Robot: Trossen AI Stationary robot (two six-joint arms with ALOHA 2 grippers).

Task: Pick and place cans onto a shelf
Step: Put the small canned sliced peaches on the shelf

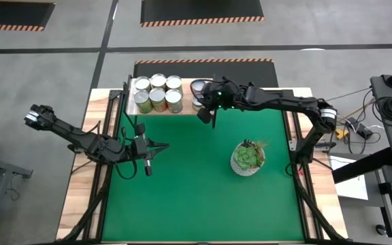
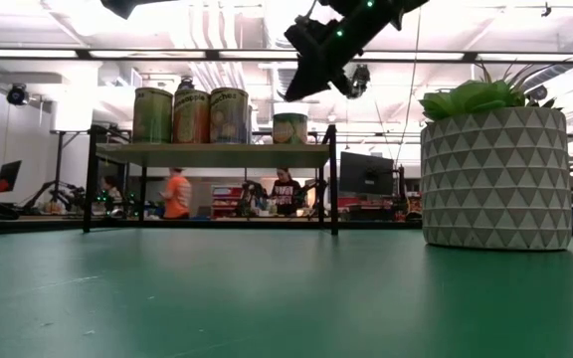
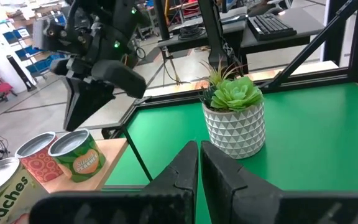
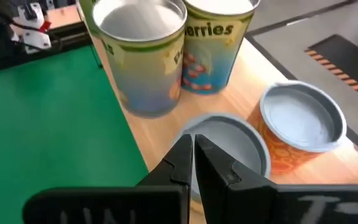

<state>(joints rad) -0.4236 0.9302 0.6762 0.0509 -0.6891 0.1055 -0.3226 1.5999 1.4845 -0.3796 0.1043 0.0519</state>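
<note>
The light-wood shelf (image 2: pixel 212 154) stands at the far edge of the green mat (image 1: pixel 203 197). Several cans stand upright on it, grouped at its left part (image 1: pixel 157 92). Two more stand at its right end: a silvery-topped can (image 4: pixel 232 143) and an orange can (image 4: pixel 303 124). My right gripper (image 1: pixel 204 114) is shut and empty. It hangs above the shelf's right end, just over the silvery-topped can, and shows above that can in the low view (image 2: pixel 291 91). My left gripper (image 1: pixel 158 145) is shut and empty over the mat's left part, well short of the shelf.
A white patterned pot with a green plant (image 1: pixel 248 158) stands on the mat's right part, also in the low view (image 2: pixel 495 179). The shelf's thin black legs (image 2: pixel 332 179) stand at its corners. People move in the room beyond the table (image 2: pixel 177 194).
</note>
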